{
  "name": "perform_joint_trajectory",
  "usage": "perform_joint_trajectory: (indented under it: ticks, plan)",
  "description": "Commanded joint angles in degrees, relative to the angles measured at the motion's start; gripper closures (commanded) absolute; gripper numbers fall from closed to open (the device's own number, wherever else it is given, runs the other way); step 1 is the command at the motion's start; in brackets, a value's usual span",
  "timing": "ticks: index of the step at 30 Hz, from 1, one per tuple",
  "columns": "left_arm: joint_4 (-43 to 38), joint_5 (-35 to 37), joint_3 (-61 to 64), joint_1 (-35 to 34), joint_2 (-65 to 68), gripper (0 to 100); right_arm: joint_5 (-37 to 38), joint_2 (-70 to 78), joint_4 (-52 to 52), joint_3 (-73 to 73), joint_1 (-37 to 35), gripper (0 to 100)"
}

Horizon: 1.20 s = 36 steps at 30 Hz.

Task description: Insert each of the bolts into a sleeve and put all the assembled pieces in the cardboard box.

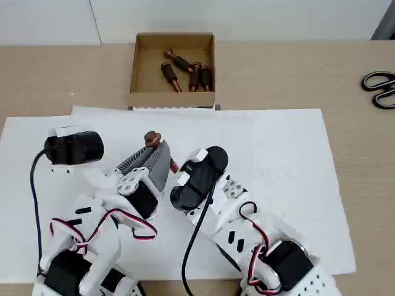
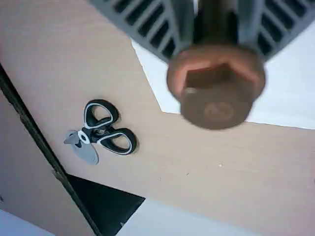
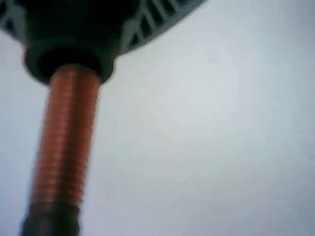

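Left gripper — grey ribbed fingers clamped on a bolt, its hex head protruding just past the fingertips. Right gripper closed round a black sleeve; a threaded copper shank sticks out of the sleeve, beyond the fingers. That shank belongs to the left gripper's bolt. Both grippers sit close beside each other over the white sheet. Cardboard box lies ahead of both grippers, well apart — four assembled pieces inside. Scissors lie far out on the right gripper's side.
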Motion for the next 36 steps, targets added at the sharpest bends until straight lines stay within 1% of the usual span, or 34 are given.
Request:
perform_joint_trajectory:
  ticks: [1, 9, 11, 15, 20, 23, 26, 28, 31, 33, 36]
  plan:
    - [1.14, 0.0, -1.8, 0.62, -0.44, 100, 0.62, -0.75, -1.8, -0.88, 0.66, 99.5]
    - [1.93, -0.18, 0.4, 4.57, -0.53, 100, 0.7, -0.75, -3.21, -0.88, 0.66, 99.5]
    - [3.78, -0.26, 0.4, 5.45, -0.53, 100, 0.97, -0.75, -4.88, -0.88, 0.75, 99.5]
    - [9.85, -0.35, 0.4, 8.26, -0.53, 100, 4.66, -0.75, -7.25, -0.88, 0.84, 99.5]
    - [14.42, -5.98, 0.4, 11.78, -0.53, 100, 7.3, -0.75, -10.51, -0.88, 0.84, 99.5]
    - [14.68, -8.88, 0.4, 12.92, -0.53, 100, 7.91, -0.75, -11.47, -0.88, 0.84, 99.5]
    - [14.59, -10.81, 0.4, 12.57, -0.53, 99, 7.91, -0.75, -11.12, -0.88, 0.84, 99.5]
    - [14.86, -11.25, 0.4, 12.57, -0.53, 97, 7.91, -0.75, -11.12, -0.88, 0.84, 99.5]
    - [15.82, -11.43, 0.31, 12.48, -0.44, 86, 7.91, -0.75, -11.03, -0.7, 0.84, 99.5]
    - [17.14, -11.43, 0.22, 12.48, -0.18, 81, 7.91, -0.75, -11.03, -0.7, 0.84, 99.5]
    - [19.34, -11.43, -1.1, 12.48, 1.58, 80, 7.91, -0.75, -11.03, -0.62, 0.92, 99.5]
